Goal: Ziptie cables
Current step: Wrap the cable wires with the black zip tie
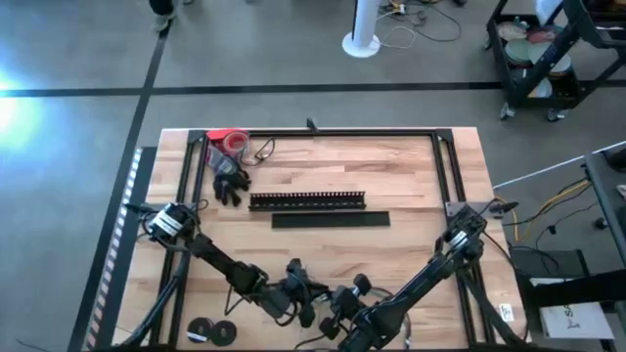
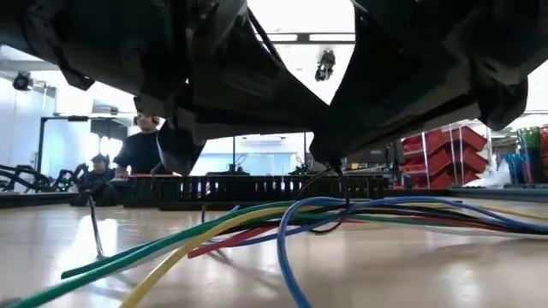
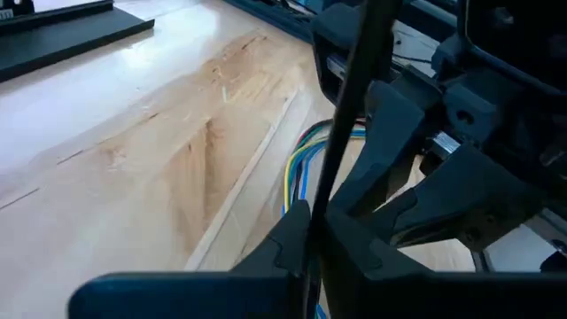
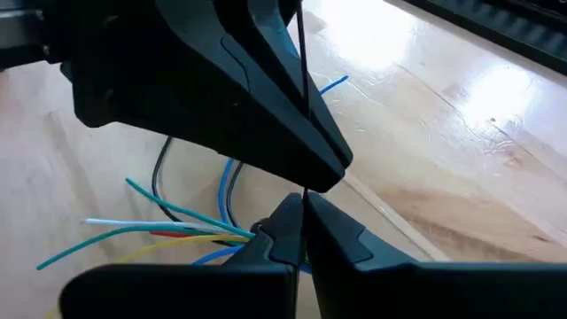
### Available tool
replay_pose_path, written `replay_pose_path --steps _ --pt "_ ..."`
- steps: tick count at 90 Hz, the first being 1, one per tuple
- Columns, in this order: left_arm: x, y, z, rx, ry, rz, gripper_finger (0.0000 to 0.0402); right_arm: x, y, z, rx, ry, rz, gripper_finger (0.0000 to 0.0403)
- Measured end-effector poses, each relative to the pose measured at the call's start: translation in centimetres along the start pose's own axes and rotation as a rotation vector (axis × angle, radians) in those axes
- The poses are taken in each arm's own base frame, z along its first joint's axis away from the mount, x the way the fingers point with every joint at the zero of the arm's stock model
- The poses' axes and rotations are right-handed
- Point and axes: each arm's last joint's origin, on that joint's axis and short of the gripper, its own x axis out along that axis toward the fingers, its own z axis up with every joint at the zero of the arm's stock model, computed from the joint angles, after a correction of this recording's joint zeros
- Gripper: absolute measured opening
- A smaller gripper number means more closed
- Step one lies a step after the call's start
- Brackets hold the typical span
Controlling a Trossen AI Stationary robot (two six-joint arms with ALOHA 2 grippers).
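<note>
The cables (image 2: 282, 218) lie loose on the table (image 1: 411, 244) at its near edge beneath both grippers; thin, light and floppy, they would best be gathered where the strands run together. The left gripper (image 3: 310, 235) and right gripper (image 4: 301, 217) each pinch a thin black strand, likely the zip tie (image 3: 350, 106)

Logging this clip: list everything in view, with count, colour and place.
Wooden table: one, light wood, black-framed.
Bundle of thin cables: one, blue, green, yellow and red, near edge under the grippers.
Rigid slotted bar: one, black, table centre.
Flat plain strip: one, black, beside the bar on its near side.
Red roll-like object: one, far-left corner.
Small rolls: two, black, near-left edge.
Thin strap: one, black, between both grippers.
Person: one, dark top, behind the table.
Left gripper: shut on the strap.
Right gripper: shut on the strap.
</note>
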Motion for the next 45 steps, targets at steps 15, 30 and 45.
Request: replay_pose_path --steps 15,30,45 --pt "0.0 0.0 0.0 0.048 0.002 0.002 0.0001 -2.0 0.3 0.7 -0.044 0.018 0.055 0.0079" --pt "0.0 -0.1 0.0 0.126 0.006 -0.028 0.0001 -3.9 0.4 0.5 -0.209 0.007 0.088 0.0161" --pt "0.0 -0.7 0.5 0.251 -0.004 -0.122 0.0001 -4.3 0.2 -0.1 -0.376 0.037 0.098 0.0193"
